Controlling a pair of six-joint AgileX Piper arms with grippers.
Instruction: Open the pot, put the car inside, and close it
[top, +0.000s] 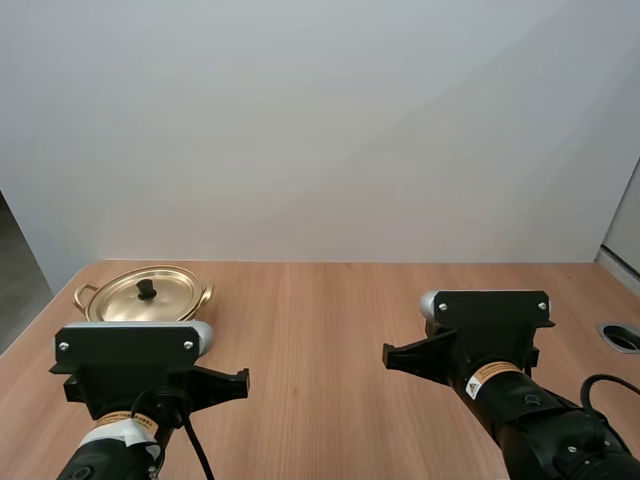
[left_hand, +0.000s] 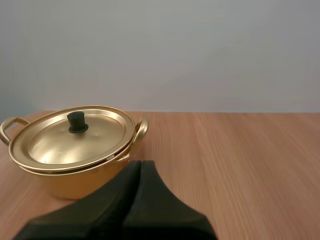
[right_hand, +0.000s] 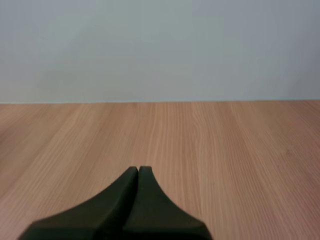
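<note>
A gold pot (top: 146, 295) with its lid on and a black knob (top: 146, 289) stands at the far left of the wooden table. My left arm sits just in front of it. In the left wrist view the pot (left_hand: 75, 150) with its knob (left_hand: 76, 122) is close ahead of my left gripper (left_hand: 140, 163), whose fingers lie together as one dark wedge, holding nothing. My right gripper (right_hand: 138, 169) is likewise shut on nothing, over bare wood. My right arm stands at the right of the table in the high view.
The wooden table (top: 320, 330) stretches between both arms to a plain white wall. A round grommet hole (top: 622, 336) lies at the table's right edge. The left table edge runs beside the pot.
</note>
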